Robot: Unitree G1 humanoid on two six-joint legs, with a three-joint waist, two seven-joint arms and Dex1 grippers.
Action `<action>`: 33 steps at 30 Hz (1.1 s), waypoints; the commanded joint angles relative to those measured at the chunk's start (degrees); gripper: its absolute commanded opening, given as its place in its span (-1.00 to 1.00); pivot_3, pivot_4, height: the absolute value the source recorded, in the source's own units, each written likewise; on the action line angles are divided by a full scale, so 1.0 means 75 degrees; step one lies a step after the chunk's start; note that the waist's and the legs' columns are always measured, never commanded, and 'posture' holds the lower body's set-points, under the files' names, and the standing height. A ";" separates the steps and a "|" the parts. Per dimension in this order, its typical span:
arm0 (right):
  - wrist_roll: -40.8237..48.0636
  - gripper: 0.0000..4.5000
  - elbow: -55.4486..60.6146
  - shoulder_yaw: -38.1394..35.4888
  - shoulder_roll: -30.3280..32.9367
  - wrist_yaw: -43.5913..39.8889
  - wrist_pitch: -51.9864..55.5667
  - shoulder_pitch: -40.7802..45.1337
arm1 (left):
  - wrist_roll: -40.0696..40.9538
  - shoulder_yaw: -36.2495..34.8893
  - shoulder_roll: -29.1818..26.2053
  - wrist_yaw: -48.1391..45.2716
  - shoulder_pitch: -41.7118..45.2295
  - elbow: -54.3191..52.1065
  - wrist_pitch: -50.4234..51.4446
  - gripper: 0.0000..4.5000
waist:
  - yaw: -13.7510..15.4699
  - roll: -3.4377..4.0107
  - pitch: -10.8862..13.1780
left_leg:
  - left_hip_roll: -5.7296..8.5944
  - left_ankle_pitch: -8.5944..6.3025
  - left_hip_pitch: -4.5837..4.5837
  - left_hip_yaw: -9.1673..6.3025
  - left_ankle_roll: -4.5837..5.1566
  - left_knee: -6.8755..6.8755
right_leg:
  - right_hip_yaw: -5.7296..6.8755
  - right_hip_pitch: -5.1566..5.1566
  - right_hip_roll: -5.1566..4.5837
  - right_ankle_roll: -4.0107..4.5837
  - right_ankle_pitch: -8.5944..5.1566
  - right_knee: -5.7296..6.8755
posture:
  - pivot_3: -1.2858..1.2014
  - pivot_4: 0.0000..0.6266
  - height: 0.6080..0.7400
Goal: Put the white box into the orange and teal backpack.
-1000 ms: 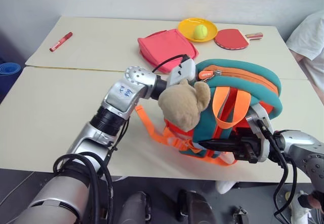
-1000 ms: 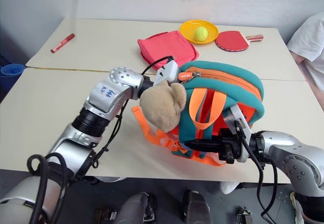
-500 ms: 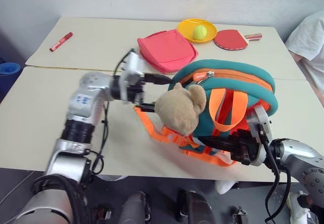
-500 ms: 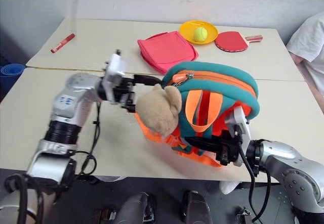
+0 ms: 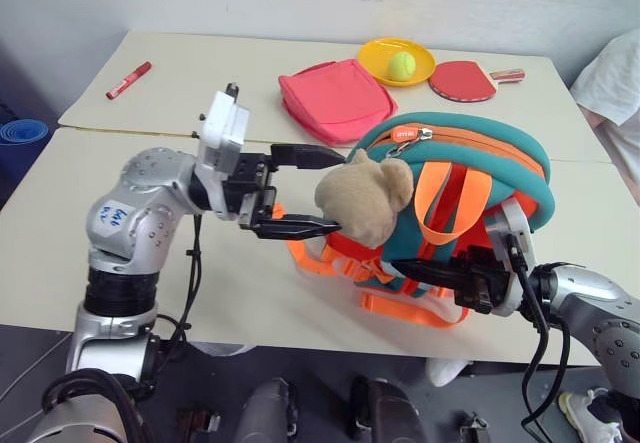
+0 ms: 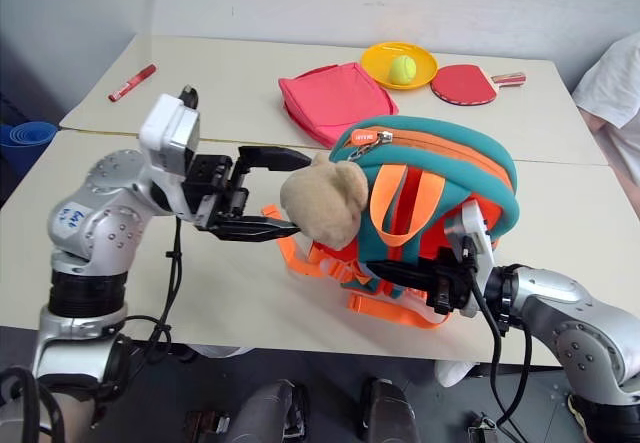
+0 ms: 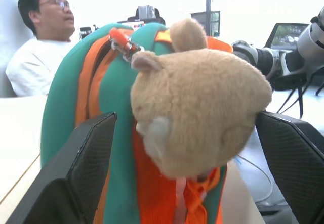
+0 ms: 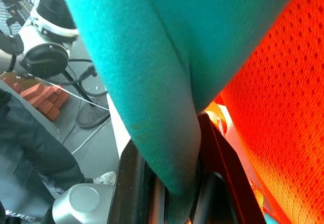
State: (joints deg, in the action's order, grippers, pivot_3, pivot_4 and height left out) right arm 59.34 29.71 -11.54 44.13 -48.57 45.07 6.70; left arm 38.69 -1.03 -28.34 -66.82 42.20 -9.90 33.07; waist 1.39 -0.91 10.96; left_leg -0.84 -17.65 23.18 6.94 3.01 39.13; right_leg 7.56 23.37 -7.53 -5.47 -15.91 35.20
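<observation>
The orange and teal backpack [image 5: 470, 168] stands upright near the table's front edge, its top zipper closed and a tan plush toy [image 5: 365, 198] hanging on its left side. My left gripper [image 5: 332, 190] is level and open just left of the plush, one finger above and one below it. In the left wrist view, its fingers [image 7: 76, 178] flank the plush [image 7: 202, 102] without touching. My right gripper [image 5: 415, 271] is shut on a teal strap [image 8: 167, 113] at the backpack's lower front. The white box is out of view.
Behind the backpack lie a pink flat pouch [image 5: 330, 98], a yellow plate [image 5: 375, 58] with a tennis ball [image 5: 401, 64] and a red paddle [image 5: 462, 78]. A red marker [image 5: 128, 80] lies at the far left. A person in white [image 5: 612, 73] sits at the right.
My left gripper has left the backpack's top zipper, opened wide and drawn back to the left. The backpack rocked slightly. The right gripper kept its grip.
</observation>
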 commanded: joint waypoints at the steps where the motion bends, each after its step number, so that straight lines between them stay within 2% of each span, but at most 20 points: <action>1: 0.0044 -1.00 0.0090 -0.0017 0.0074 -0.0077 0.0001 0.0166 | 0.0387 0.0003 0.0071 0.0154 -0.0027 -0.0365 0.0242 0.73 | -0.0002 0.0000 0.0000 | 0.0001 0.0000 0.0000 0.0001 0.0001 0.0000 | -0.0001 0.0000 0.0001 0.0000 0.0000 0.0001 | 0.03 -0.52 1.00; 3: 0.0055 -1.00 0.0114 -0.0028 0.0068 -0.0037 0.0039 0.0203 | 0.0316 0.0073 -0.0024 0.0091 -0.0116 -0.0415 0.0219 0.42 | -0.0008 0.0000 0.0000 | 0.0000 0.0000 0.0000 0.0001 0.0000 0.0000 | -0.0001 0.0002 0.0000 0.0001 -0.0001 0.0001 | 0.03 -0.52 1.00; 6: 0.0093 -1.00 0.0189 -0.0064 0.0034 0.0087 0.0088 0.0208 | 0.0373 -0.0030 -0.0019 0.0230 -0.0137 -0.0323 0.0253 0.06 | -0.0004 0.0000 0.0000 | 0.0000 0.0001 0.0000 0.0001 0.0000 -0.0001 | 0.0001 0.0003 0.0001 0.0002 -0.0001 0.0001 | 0.03 -0.52 1.00; 9: 0.0188 -1.00 0.0364 -0.0186 -0.0126 0.0390 0.0063 0.0060 | 0.1067 -0.0901 -0.0185 0.0773 -0.0224 -0.0113 0.0877 -0.34 | -0.0006 0.0000 0.0000 | 0.0001 0.0001 0.0000 0.0001 0.0000 -0.0001 | 0.0000 0.0002 -0.0002 0.0002 -0.0001 0.0001 | 0.03 -0.52 1.00; 12: 0.0235 -1.00 0.0543 -0.0312 -0.0233 0.0607 0.0013 -0.0169 | 0.1161 -0.1447 -0.0606 0.0999 -0.0317 0.0356 0.1051 -0.69 | -0.0030 0.0001 0.0000 | -0.0007 0.0000 0.0000 -0.0002 -0.0005 -0.0002 | -0.0003 0.0004 -0.0012 0.0003 -0.0002 0.0000 | 0.03 -0.52 1.00; 16: 0.0257 -1.00 0.0714 -0.0452 -0.0268 0.0708 -0.0075 -0.0463 | 0.0635 -0.1525 -0.1412 0.1070 -0.0301 0.1516 0.1150 -0.69 | -0.0024 0.0001 0.0000 | -0.0004 0.0004 -0.0003 0.0001 -0.0012 -0.0002 | 0.0001 0.0007 0.0005 0.0005 -0.0003 0.0013 | 0.03 -0.52 1.00; 18: 0.0256 -1.00 0.0816 -0.0559 -0.0318 0.0794 -0.0177 -0.0661 | 0.0181 -0.1356 -0.1822 0.0577 -0.0549 0.2221 0.0634 -0.69 | -0.0022 0.0001 0.0000 | -0.0001 0.0004 -0.0005 0.0006 -0.0012 -0.0002 | 0.0001 0.0010 0.0012 0.0007 -0.0004 0.0017 | 0.03 -0.52 1.00; 21: 0.0273 -1.00 0.0941 -0.0593 -0.0411 0.0904 -0.0285 -0.0872 | -0.0514 -0.1010 -0.2011 0.0098 -0.0913 0.2987 -0.0263 -0.69 | -0.0023 0.0002 -0.0001 | -0.0001 0.0001 -0.0006 0.0015 -0.0014 -0.0010 | -0.0001 0.0016 0.0009 0.0011 -0.0006 0.0015 | 0.03 -0.52 1.00; 24: 0.0092 -1.00 0.0972 -0.0591 -0.0533 0.0871 -0.0527 -0.1137 | -0.1235 -0.0326 -0.1498 -0.0024 -0.1382 0.3190 -0.1372 -0.69 | -0.0019 -0.0005 -0.0002 | -0.0002 0.0001 -0.0002 0.0014 -0.0015 -0.0009 | -0.0001 0.0021 0.0001 0.0013 -0.0007 0.0017 | 0.03 -0.52 1.00; 28: -0.0277 -1.00 0.0779 -0.0686 -0.0953 0.1037 -0.1076 -0.1261 | -0.1541 -0.0124 -0.0710 0.0415 -0.1947 0.2568 -0.2208 -0.69 | -0.0001 0.0013 -0.0017 | -0.0002 -0.0008 -0.0006 0.0015 -0.0013 -0.0011 | -0.0007 0.0012 -0.0020 0.0010 -0.0006 0.0004 | 0.03 -0.52 1.00; 33: -0.0783 -1.00 0.0414 -0.0630 -0.0950 0.0813 -0.1450 -0.1474 | -0.1968 0.0095 -0.0357 0.0645 -0.2340 0.2202 -0.2835 -0.69 | -0.0013 0.0015 -0.0017 | -0.0010 -0.0008 -0.0006 0.0015 -0.0016 -0.0009 | -0.0007 0.0018 -0.0020 0.0012 -0.0007 0.0003 | 0.03 -0.52 1.00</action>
State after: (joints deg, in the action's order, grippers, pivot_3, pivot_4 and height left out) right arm 54.44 32.92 -14.39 37.16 -41.97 36.15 -4.05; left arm 24.71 -0.54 -31.28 -62.56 25.56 8.60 12.98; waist 1.30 -0.80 10.83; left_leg -0.91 -17.72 23.12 7.05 2.89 39.05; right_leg 7.51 23.50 -7.68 -5.37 -15.96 35.23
